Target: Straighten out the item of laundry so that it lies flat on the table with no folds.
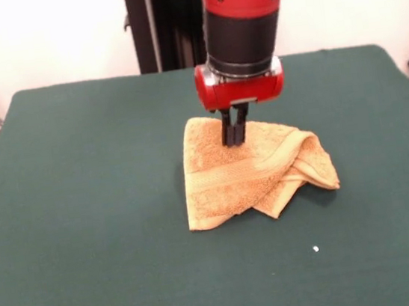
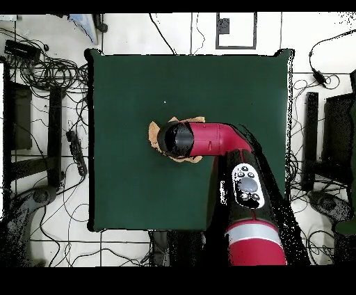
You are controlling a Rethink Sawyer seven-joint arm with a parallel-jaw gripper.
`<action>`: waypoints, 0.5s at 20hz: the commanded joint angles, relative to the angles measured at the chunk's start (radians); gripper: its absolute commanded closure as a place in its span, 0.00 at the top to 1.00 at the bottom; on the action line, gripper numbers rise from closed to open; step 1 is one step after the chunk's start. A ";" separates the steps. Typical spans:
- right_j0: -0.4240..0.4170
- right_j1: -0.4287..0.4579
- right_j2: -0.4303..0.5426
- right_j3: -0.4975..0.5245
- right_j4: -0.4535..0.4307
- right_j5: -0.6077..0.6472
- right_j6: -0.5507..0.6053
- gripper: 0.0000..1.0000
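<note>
The orange-yellow towel (image 1: 245,178) lies crumpled and folded near the middle of the dark green table (image 1: 84,214). A woven border band runs across its front, and a bunched fold sticks out at its right. My gripper (image 1: 234,140) comes straight down onto the towel's upper part, its two black fingers close together and pinched on the cloth. The towel lies low on the table beneath them. In the overhead view the arm's wrist hides the gripper, and only the towel's edges (image 2: 154,132) show around it.
A small white speck (image 1: 316,248) lies on the table in front of the towel. The red arm (image 2: 215,139) reaches across the table (image 2: 125,174) from the base side. Cables and equipment lie on the floor around the table.
</note>
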State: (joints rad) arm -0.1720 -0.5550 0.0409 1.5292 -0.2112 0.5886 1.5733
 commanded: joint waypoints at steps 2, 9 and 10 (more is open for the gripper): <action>0.000 -0.003 0.066 0.115 0.005 0.103 0.050 0.00; -0.003 0.048 0.066 0.083 -0.012 0.049 0.060 0.00; -0.003 0.058 0.064 0.076 -0.012 0.041 0.065 0.00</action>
State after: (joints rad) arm -0.1764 -0.5704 0.0409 1.5517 -0.2112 0.6003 1.5733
